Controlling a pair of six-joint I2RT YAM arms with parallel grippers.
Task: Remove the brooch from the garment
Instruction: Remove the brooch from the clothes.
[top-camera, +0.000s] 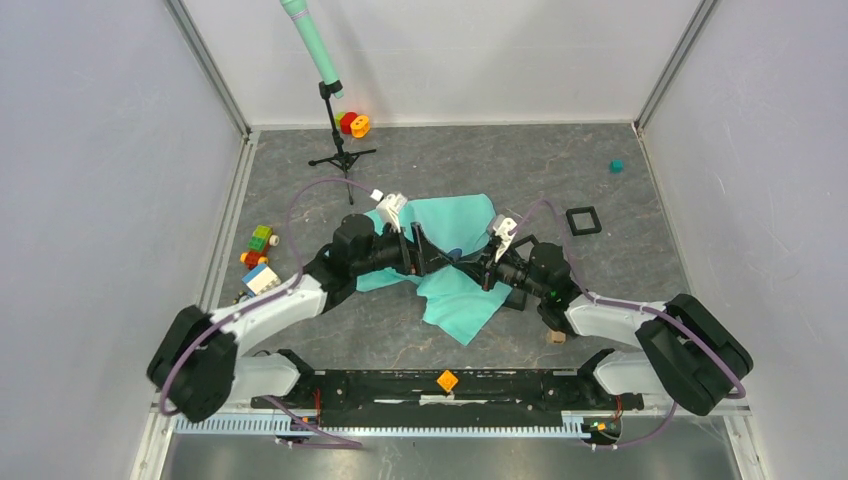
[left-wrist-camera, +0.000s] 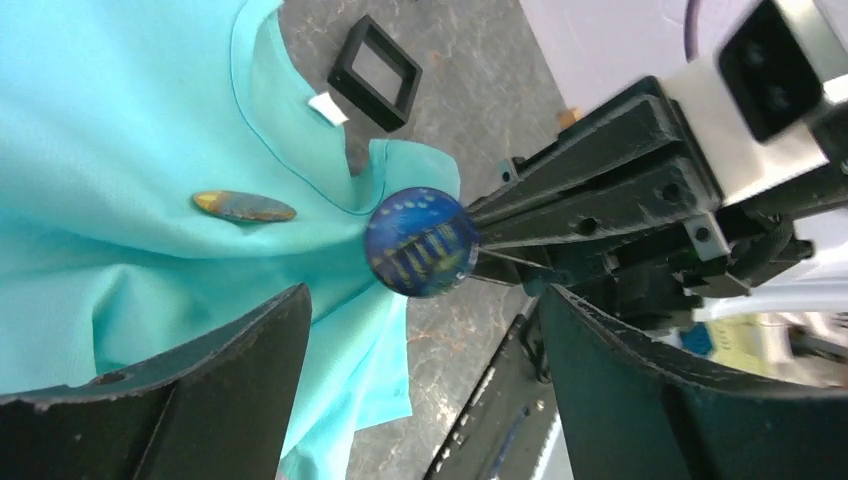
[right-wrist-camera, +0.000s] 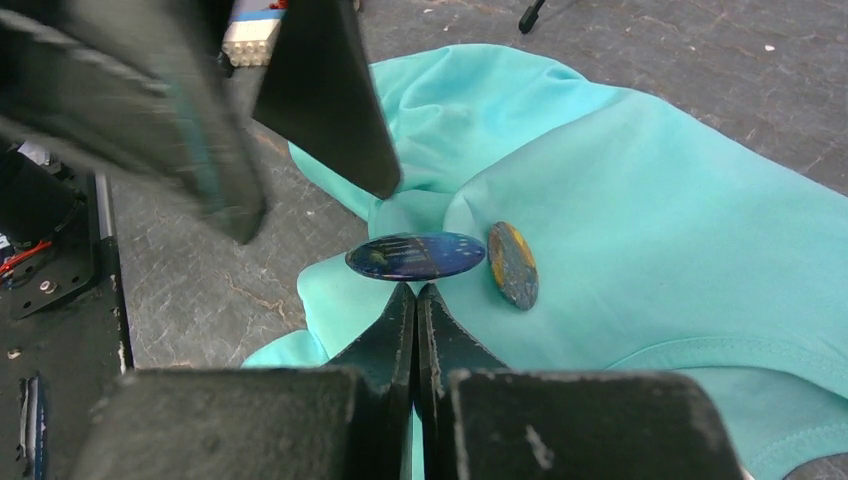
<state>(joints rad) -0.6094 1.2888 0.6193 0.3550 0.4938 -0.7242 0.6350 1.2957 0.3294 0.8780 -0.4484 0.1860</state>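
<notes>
While both arms meet over the shirt (top-camera: 462, 300), which lies crumpled in the middle of the table (top-camera: 400, 170) in the top view, their tips are too crowded there to read the grip. From the left wrist, the left gripper (left-wrist-camera: 420, 320) stands wide apart with nothing between its fingers. The right gripper (left-wrist-camera: 482, 232) is pressed shut on the thin pin behind the blue brooch (left-wrist-camera: 420, 242), which is held in the air above the shirt, and a second brooch (left-wrist-camera: 244, 207) sits on the cloth. Such a slim hold could let the disc swivel or slip free, I judge. From the right wrist, the blue brooch shows edge-on just above the closed tips, over a fold of cloth, and I cannot tell whether its pin is clear of the fabric. If it is not, pulling away would drag the shirt up, since nothing holds it down. The left fingers (right-wrist-camera: 330, 100), hanging close above, could also be struck.
</notes>
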